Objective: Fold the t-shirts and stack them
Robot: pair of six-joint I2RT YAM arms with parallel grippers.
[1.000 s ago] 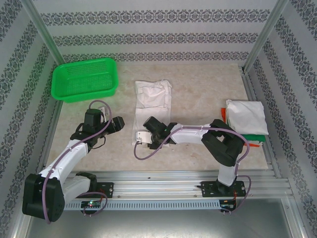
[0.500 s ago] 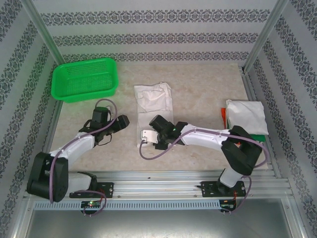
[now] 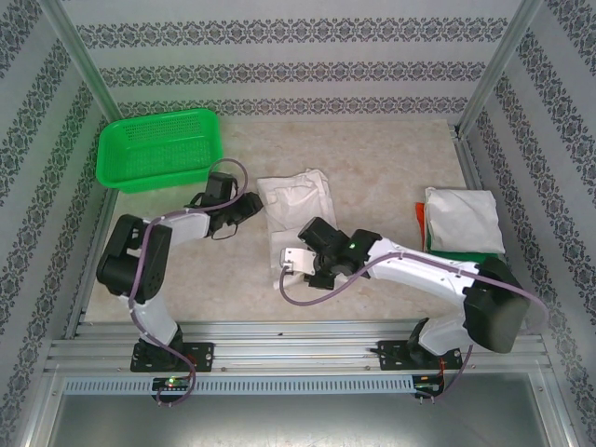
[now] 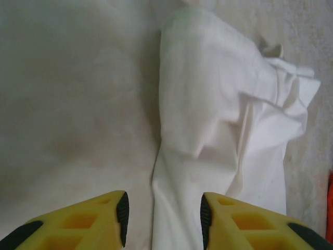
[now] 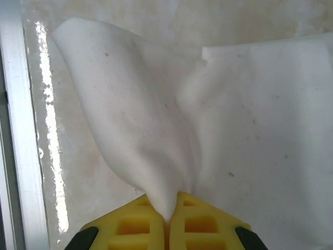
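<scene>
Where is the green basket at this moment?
In the top view the green basket sits far left on the table, beyond the left gripper and left of the white t-shirt.

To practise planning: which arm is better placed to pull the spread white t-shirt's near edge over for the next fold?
Right, probably. The right claw is shut on the near corner of the white t-shirt, cloth lifted. The left claw stands open at the shirt's side, gripping nothing.

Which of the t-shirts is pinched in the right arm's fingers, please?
The loose white t-shirt mid-table: the right fingers are shut on its near corner. The others form the folded stack at the right edge.
</scene>
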